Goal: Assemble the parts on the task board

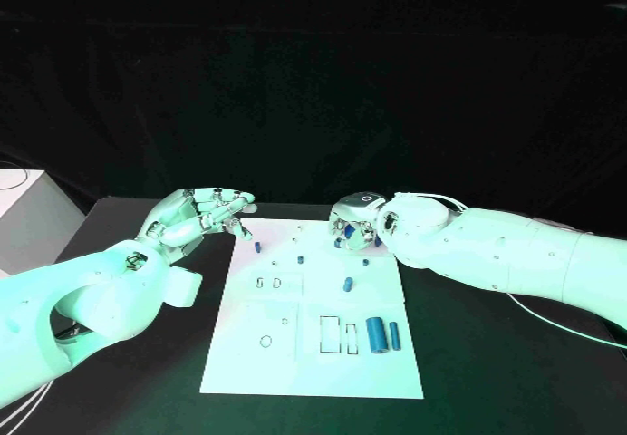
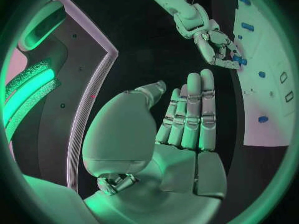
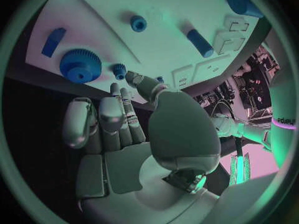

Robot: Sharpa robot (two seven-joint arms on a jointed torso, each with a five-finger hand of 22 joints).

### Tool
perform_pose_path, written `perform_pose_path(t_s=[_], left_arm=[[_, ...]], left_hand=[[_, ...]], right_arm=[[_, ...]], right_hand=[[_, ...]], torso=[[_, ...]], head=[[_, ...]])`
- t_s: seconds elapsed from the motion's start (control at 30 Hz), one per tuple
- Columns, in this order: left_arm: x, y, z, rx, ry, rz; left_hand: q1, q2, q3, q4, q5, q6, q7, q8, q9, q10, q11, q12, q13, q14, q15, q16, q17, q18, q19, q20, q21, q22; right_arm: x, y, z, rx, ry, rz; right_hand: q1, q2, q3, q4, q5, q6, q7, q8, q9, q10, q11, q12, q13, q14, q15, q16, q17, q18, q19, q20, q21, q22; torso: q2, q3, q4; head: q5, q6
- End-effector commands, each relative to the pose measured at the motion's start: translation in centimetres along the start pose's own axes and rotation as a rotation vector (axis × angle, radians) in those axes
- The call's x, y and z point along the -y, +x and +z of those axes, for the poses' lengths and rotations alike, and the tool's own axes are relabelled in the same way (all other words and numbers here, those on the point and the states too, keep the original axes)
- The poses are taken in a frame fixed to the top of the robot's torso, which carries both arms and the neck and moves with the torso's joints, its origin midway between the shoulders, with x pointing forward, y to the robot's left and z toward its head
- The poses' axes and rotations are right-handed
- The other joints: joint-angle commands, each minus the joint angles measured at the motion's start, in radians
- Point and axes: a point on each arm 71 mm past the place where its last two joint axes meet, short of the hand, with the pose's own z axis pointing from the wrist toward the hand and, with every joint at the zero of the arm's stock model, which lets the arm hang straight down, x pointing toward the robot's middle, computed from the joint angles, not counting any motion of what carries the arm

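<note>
The white task board (image 1: 313, 362) lies mid-table. My right hand (image 1: 355, 227) hangs over its far edge with fingers curled down. A large blue gear (image 3: 81, 65) lies there with a small blue gear (image 3: 118, 70) beside it. The right fingertips (image 3: 121, 89) sit right at the small gear; whether they pinch it is unclear. My left hand (image 1: 203, 215) hovers off the board's far left corner, palm angled down. Its fingers (image 2: 190, 109) are partly open and hold nothing. Two blue cylinders (image 1: 383, 335) lie near the board's right edge, and a short blue piece (image 1: 348, 284) lies mid-board.
Small blue pieces (image 1: 260, 246) (image 1: 301, 259) dot the board's far part. Outlined slots (image 1: 337, 333) mark its near half. A white box (image 1: 33, 217) stands at the table's far left. Black tabletop runs along both sides of the board.
</note>
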Motion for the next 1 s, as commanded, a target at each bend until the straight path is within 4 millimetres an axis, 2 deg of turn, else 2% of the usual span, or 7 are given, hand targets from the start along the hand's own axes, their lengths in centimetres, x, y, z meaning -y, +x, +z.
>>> perform_pose_path(t_s=[0.03,0.27,0.57,0.67,0.77,0.87,1.0], left_arm=[[0.17,0.25,0.04,-0.022,0.006,-0.005],[0.18,0.23,0.02,-0.022,0.005,-0.004],[0.20,0.26,0.01,-0.024,0.004,-0.005],[0.21,0.28,0.00,-0.026,0.003,-0.005],[0.21,0.26,-0.01,-0.026,0.003,-0.006],[0.20,0.23,-0.02,-0.025,0.003,-0.005],[0.20,0.19,-0.03,-0.025,0.002,-0.005]], left_hand=[[-0.008,0.000,0.002,0.000,0.002,0.000,0.006,-0.006,0.001,-0.003,0.005,-0.004,0.000,-0.007,0.001,0.007,0.002,0.000,-0.008,0.001,0.006,0.002],[-0.008,0.000,0.002,0.000,0.002,0.000,0.006,-0.006,0.001,-0.003,0.005,-0.004,0.000,-0.007,0.001,0.007,0.002,0.000,-0.008,0.001,0.006,0.002],[-0.010,-0.001,0.001,0.000,0.002,-0.001,0.006,-0.006,0.001,-0.004,0.005,-0.004,0.001,-0.009,0.001,0.008,0.003,-0.001,-0.011,0.002,0.007,0.003],[-0.010,-0.001,0.001,0.000,0.002,-0.001,0.006,-0.006,0.001,-0.004,0.005,-0.004,0.001,-0.009,0.001,0.008,0.003,-0.001,-0.011,0.002,0.007,0.003],[-0.010,-0.001,0.001,0.000,0.002,-0.001,0.006,-0.006,0.001,-0.004,0.005,-0.004,0.001,-0.009,0.001,0.008,0.003,-0.001,-0.011,0.002,0.007,0.003],[-0.010,-0.001,0.001,0.000,0.002,-0.001,0.006,-0.006,0.001,-0.004,0.005,-0.004,0.001,-0.009,0.001,0.008,0.003,-0.001,-0.011,0.002,0.007,0.003],[-0.010,-0.001,0.001,0.000,0.002,-0.001,0.006,-0.006,0.001,-0.004,0.005,-0.004,0.001,-0.009,0.001,0.008,0.003,-0.001,-0.011,0.002,0.007,0.003]], right_arm=[[-0.05,0.13,0.07,-0.010,0.001,-0.025],[0.01,0.25,0.16,-0.014,0.005,-0.027],[0.26,0.40,0.26,-0.023,0.014,-0.030],[0.29,0.54,0.28,-0.029,0.017,-0.036],[0.31,0.61,0.29,-0.031,0.019,-0.039],[0.35,0.65,0.26,-0.029,0.020,-0.041],[0.24,0.69,0.25,-0.029,0.016,-0.038]], right_hand=[[0.003,-0.011,-0.001,0.006,0.005,-0.003,0.003,-0.001,0.002,-0.005,0.001,-0.002,0.000,0.006,0.003,0.003,-0.003,-0.014,0.003,0.000,0.004,-0.003],[0.003,-0.012,-0.001,0.007,0.006,-0.004,0.003,-0.002,0.002,-0.006,0.001,-0.003,0.000,0.004,0.004,0.002,-0.007,-0.013,0.001,0.000,0.002,-0.008],[0.003,-0.011,0.001,0.009,0.008,-0.005,0.003,-0.002,0.002,-0.010,0.002,-0.003,0.000,0.002,0.004,0.003,-0.008,-0.013,-0.001,0.001,0.001,-0.009],[0.004,-0.010,0.001,0.010,0.009,-0.005,0.003,-0.002,0.002,-0.010,0.002,-0.003,0.000,0.001,0.004,0.003,-0.010,-0.012,-0.002,0.001,0.000,-0.011],[0.004,-0.008,0.002,0.012,0.012,-0.005,0.004,-0.002,0.003,-0.012,0.002,-0.003,0.000,0.000,0.005,0.006,-0.007,-0.013,-0.002,0.001,0.002,-0.008],[0.004,-0.006,0.005,0.015,0.017,-0.002,0.004,0.000,0.004,-0.012,0.002,-0.001,0.000,-0.001,0.005,0.010,-0.005,-0.013,-0.002,0.002,0.003,-0.006],[0.004,-0.004,0.010,0.021,0.024,0.005,0.006,0.004,0.008,-0.003,0.002,0.001,0.002,0.000,0.006,0.025,0.009,-0.016,0.004,0.003,0.013,0.012]], torso=[[0.004,-0.0008,0.0024],[0.010,0.0004,0.0037],[0.015,-0.0004,0.0049],[0.015,-0.0008,0.0042],[0.015,-0.0015,0.0037],[0.017,-0.0006,0.0052],[0.019,-0.0008,0.0052]], head=[[-0.003,0.002],[-0.004,0.004],[-0.003,0.007],[-0.006,0.012],[-0.007,0.011],[-0.008,0.011],[-0.014,0.010]])
